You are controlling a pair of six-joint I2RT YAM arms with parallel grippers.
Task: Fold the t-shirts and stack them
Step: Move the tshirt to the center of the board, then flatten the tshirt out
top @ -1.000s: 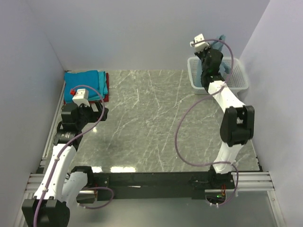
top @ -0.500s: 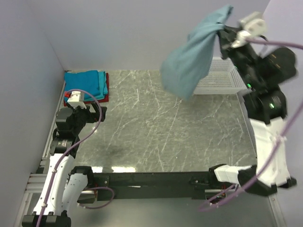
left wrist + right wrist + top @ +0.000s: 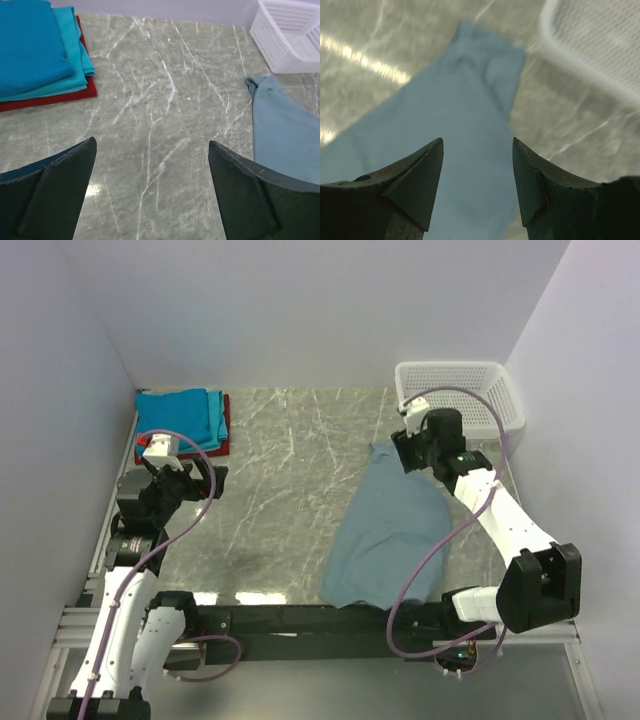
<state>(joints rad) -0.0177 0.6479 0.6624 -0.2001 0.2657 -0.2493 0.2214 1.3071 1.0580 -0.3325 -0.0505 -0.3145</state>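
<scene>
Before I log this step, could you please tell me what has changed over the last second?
The right hand lifted the grey-blue t-shirt from the white basket, swung it high, laid it on the table toward the near edge and let go; its jaws now stand open above the cloth. The left hand, open, the folded stack and the basket stayed put.

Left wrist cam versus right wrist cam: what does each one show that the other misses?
Left wrist only: the folded stack, blue over teal over red, and the open left claw. Right wrist only: the open right claw above the grey-blue t-shirt. Both: that t-shirt on the marble table, and the white basket.
</scene>
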